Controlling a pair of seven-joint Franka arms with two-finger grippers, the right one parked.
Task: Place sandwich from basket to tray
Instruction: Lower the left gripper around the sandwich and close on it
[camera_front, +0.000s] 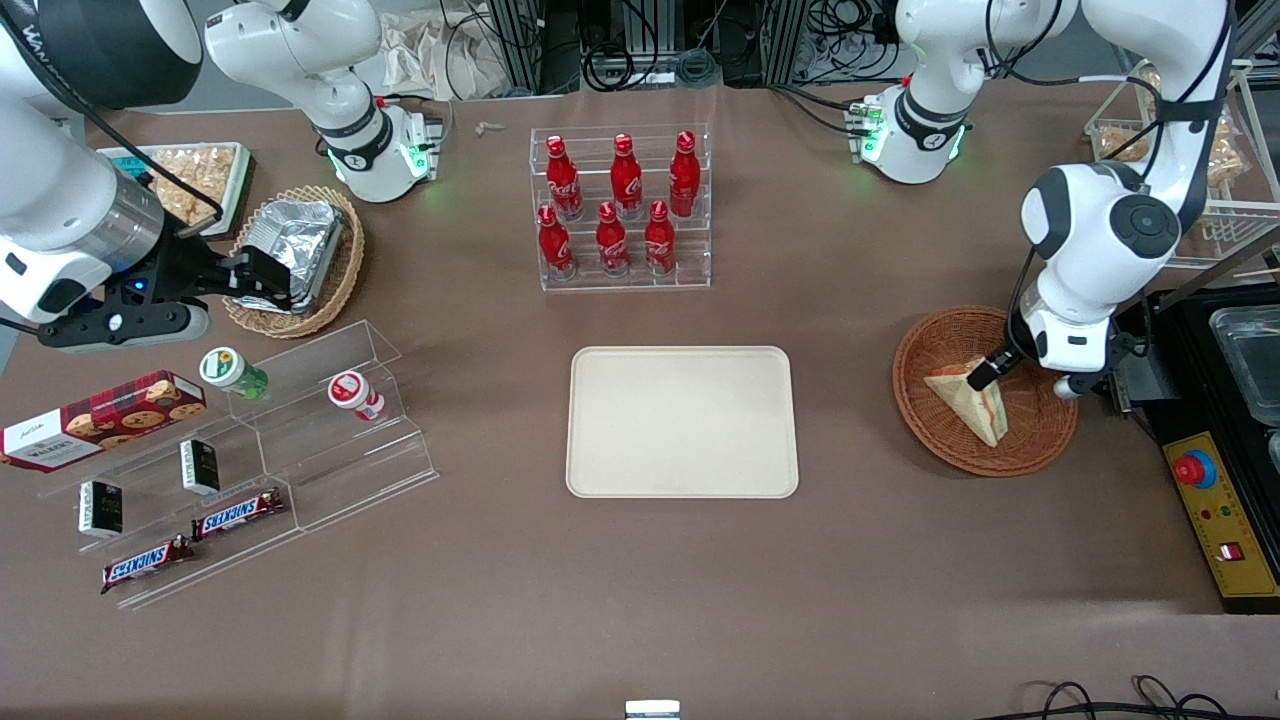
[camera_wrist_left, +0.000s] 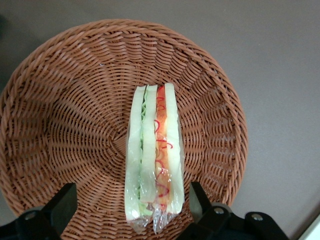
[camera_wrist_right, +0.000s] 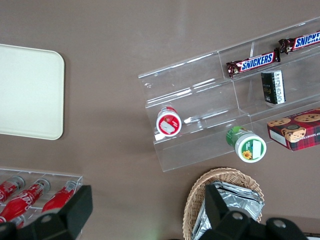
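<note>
Gripper spread wide, straddling the sandwich in the basket near the bench's end; slippery wrap could squirt free.

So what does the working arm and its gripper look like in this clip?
The working arm has glossy white rounded shells with dark grey round joint caps and black cables along it. Its base glows green. The gripper, above the sandwich in the basket, has matte black, blocky fingers.
</note>
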